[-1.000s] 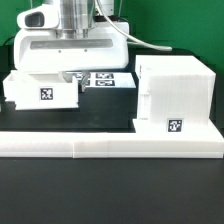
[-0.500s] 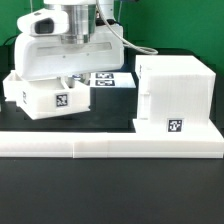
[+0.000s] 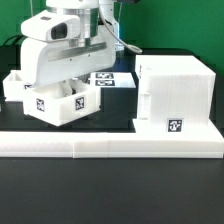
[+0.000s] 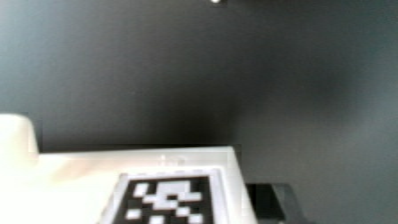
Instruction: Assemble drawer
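The white drawer housing (image 3: pixel 175 92) stands upright on the black desk (image 3: pixel 110 190), with a square black-and-white tag (image 3: pixel 175 126) low on its front face. A long low white wall (image 3: pixel 110 147) runs along the desk just in front of the housing and covers its foot. To the side of the housing, toward the exterior view's left and parted from it by a narrow gap, is a shallow white tray (image 3: pixel 58 105). It is turned so that one corner faces the camera, and each of its two visible faces bears a printed square. The arm's white hand hangs directly over that tray, and the end effector (image 3: pixel 72 88) reaches down at its upper rim. The hand's body partly hides the fingers, but they are pinching the tray. Behind the gap between tray and housing, the marker board (image 3: pixel 112 80) lies flat on the desk. The wrist view is blurred and shows a white part of the tray (image 4: pixel 107 165) carrying a printed square, with the dark desk beyond.
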`<state>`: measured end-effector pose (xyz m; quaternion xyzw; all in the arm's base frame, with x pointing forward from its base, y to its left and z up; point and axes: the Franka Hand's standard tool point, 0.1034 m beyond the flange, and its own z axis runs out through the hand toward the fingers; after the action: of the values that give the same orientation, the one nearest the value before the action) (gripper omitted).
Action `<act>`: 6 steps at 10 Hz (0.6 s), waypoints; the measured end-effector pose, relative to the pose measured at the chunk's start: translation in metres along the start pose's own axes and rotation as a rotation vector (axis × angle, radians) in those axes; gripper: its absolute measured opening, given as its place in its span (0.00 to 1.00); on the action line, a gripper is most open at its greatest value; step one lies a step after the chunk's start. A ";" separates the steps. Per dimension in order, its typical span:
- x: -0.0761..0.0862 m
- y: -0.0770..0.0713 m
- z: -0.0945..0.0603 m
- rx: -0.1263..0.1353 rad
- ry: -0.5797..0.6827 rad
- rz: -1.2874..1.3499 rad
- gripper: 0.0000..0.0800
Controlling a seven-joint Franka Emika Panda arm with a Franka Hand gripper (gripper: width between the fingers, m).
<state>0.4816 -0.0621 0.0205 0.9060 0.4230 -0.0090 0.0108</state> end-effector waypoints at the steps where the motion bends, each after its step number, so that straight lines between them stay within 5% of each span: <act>1: 0.002 0.000 0.002 -0.003 -0.009 -0.114 0.10; 4: 0.022 0.009 -0.003 0.006 -0.036 -0.355 0.10; 6: 0.017 0.010 -0.001 0.008 -0.046 -0.478 0.10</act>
<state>0.5000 -0.0552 0.0216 0.7797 0.6251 -0.0335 0.0146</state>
